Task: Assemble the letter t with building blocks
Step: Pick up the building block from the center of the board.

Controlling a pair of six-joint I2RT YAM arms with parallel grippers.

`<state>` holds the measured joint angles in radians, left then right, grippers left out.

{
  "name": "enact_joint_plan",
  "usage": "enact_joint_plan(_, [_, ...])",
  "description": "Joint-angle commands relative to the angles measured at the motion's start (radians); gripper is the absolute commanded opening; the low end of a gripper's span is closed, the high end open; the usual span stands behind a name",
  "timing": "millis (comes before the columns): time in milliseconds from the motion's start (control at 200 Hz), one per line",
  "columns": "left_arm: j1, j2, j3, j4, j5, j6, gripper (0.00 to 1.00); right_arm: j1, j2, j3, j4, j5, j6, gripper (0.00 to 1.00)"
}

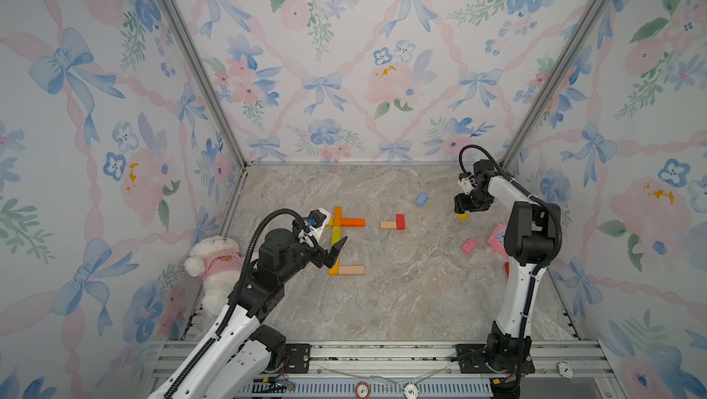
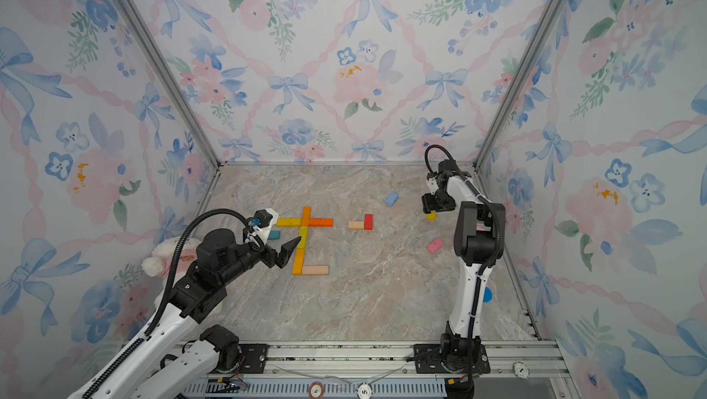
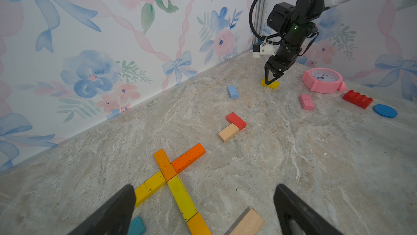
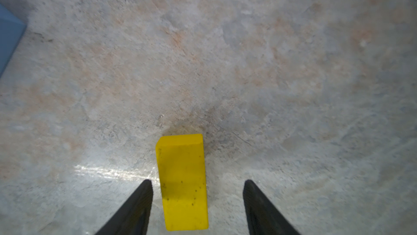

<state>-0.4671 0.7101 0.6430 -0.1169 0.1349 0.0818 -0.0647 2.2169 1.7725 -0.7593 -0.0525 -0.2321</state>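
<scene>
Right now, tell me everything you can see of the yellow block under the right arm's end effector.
The yellow block is a short, flat-sided rectangular brick, seemingly painted wood, bright yellow with small dark specks. It lies flat on the marbled table, apart from the other blocks, roughly between the light blue block and the pink clock. The right end effector straddles it, open, a gap showing on each side.
</scene>
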Motion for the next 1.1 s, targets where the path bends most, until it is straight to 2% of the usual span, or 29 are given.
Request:
enact_joint_plan(0, [0.001,-0.006,-0.009,0.021,-0.006,0.019,0.98,0.003,0.029,0.009,-0.032,-0.011,-0.005,0.65])
enact_joint_plan(370, [0.001,-0.014,-0.015,0.017,0.003,0.024,0.98,0.005,0.047,0.023,-0.038,-0.001,-0.008,0.6])
enact_joint_plan(500, [0.001,-0.016,-0.02,0.016,0.007,0.026,0.98,0.007,0.049,0.028,-0.05,-0.009,-0.022,0.52])
enact_joint_plan(625, [0.0,-0.015,-0.017,0.017,0.009,0.029,0.98,0.011,0.04,0.028,-0.058,-0.014,-0.052,0.4])
enact_joint_plan(770, [0.0,-0.016,-0.019,0.017,0.013,0.029,0.98,0.024,0.006,0.022,-0.057,-0.018,-0.096,0.34])
enact_joint_plan(890, [0.001,-0.02,-0.023,0.019,0.016,0.03,0.98,0.056,-0.089,-0.067,0.009,-0.075,-0.225,0.31])
enact_joint_plan(1000, [0.001,-0.018,-0.027,0.024,0.02,0.03,0.98,0.122,-0.22,-0.222,0.117,-0.1,-0.464,0.26])
enact_joint_plan(1095, [0.001,-0.015,-0.031,0.028,0.03,0.03,0.98,0.18,-0.275,-0.277,0.118,-0.113,-0.637,0.21])
